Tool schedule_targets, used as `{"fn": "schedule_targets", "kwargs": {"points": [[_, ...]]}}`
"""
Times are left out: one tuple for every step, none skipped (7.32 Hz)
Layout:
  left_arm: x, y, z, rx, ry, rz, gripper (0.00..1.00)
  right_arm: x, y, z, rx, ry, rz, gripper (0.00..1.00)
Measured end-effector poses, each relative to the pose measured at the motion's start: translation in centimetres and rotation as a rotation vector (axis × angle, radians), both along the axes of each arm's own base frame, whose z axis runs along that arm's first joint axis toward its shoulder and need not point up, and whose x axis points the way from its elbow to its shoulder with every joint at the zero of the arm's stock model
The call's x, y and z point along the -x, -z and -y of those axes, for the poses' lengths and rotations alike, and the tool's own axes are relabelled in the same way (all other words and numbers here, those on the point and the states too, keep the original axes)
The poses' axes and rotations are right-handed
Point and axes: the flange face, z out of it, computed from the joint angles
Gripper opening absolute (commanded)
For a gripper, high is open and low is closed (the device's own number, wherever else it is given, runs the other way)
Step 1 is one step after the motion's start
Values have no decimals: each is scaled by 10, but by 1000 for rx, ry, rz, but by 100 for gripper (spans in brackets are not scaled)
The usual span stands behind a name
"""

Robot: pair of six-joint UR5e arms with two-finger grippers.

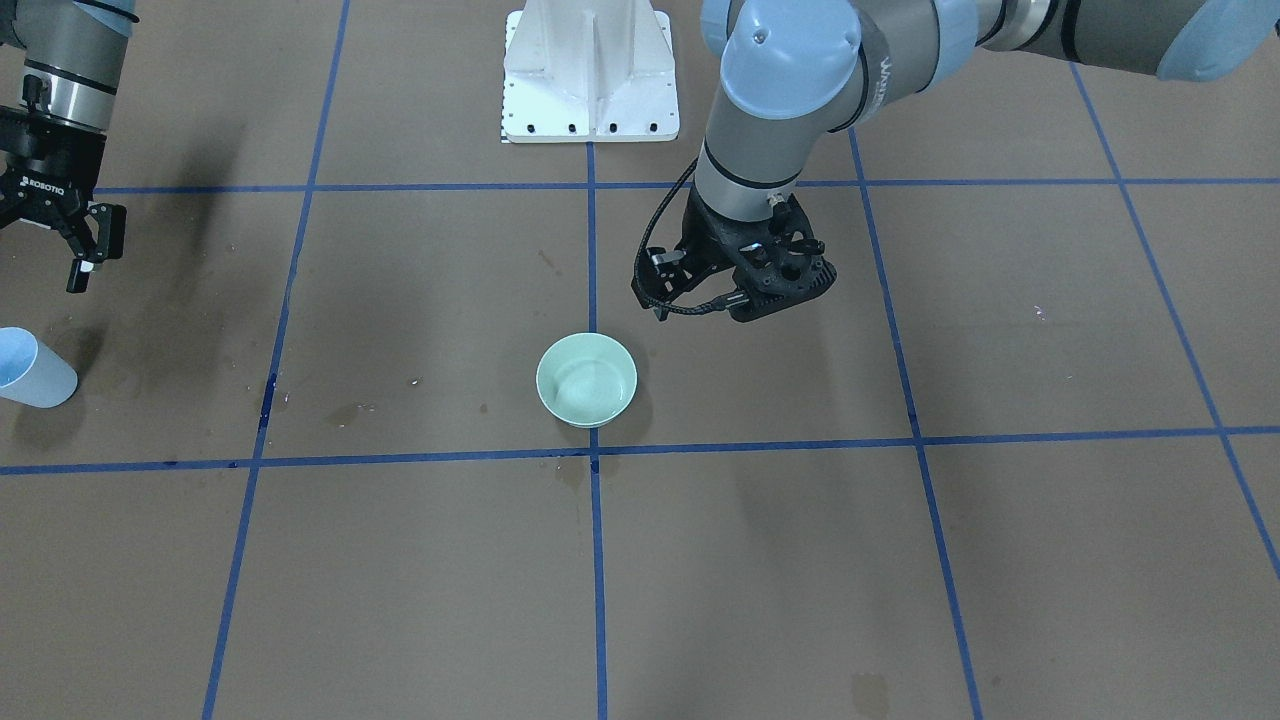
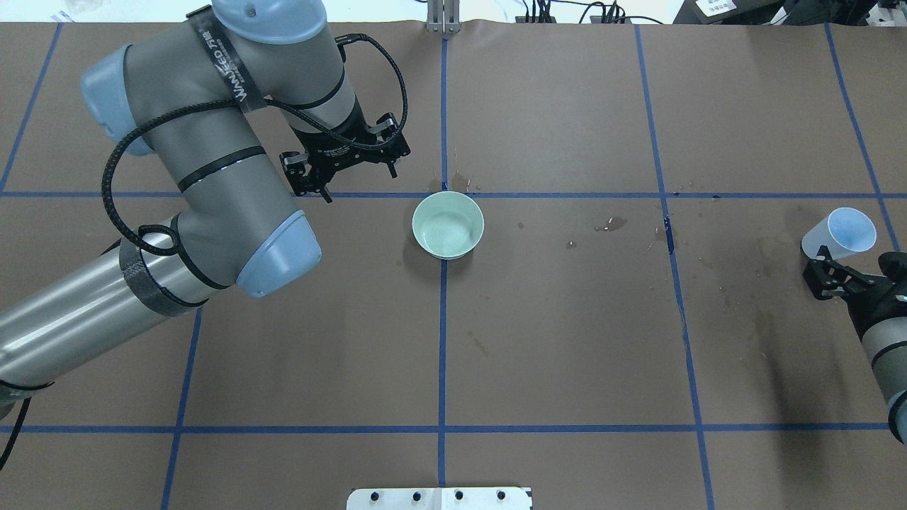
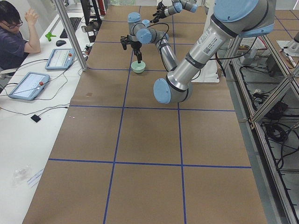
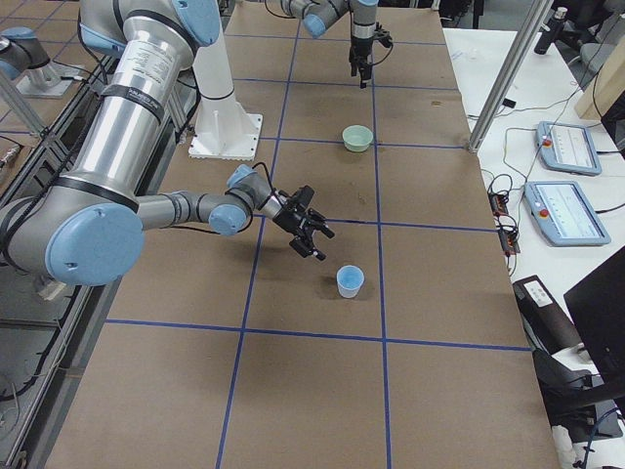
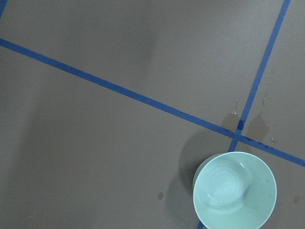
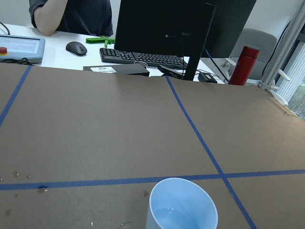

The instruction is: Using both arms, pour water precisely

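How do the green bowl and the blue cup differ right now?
The bowl is pale green, the cup pale blue. The bowl is wide and shallow; the cup is narrower and taller. The bowl stands mid-table on a tape line; the cup stands toward the robot's right end. Both are upright, ungripped, with some water inside.

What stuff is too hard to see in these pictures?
Left gripper: tiny in the exterior left view; from above its own wrist hides all but the fingertips.
Blue cup: bottom edge of the right wrist view cuts it off.
Water in the green bowl: depth unreadable.
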Motion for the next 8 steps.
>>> {"fn": "schedule_targets", "kwargs": {"points": [[-1,-1,0,1,-1,1,100,6,-12,1,-11,-11,-16,100],[-2,-2,0,3,-2,3,100,9,-22,1,-19,-23,-28,100],[-3,-2,0,4,-3,5,100,10,-31,1,-29,-36,-39,100],[-4,-2,0,4,-3,5,100,14,-40,3,-42,-53,-48,100],[-4,-3,0,3,-5,6,100,19,-46,5,-54,-68,-44,100],[-4,-3,1,3,-6,7,100,24,-51,4,-61,-76,-42,100],[-5,-4,1,3,-7,8,100,30,-58,5,-68,-82,-44,100],[-5,-4,1,3,-8,8,100,39,-67,7,-77,-88,-54,100]]}}
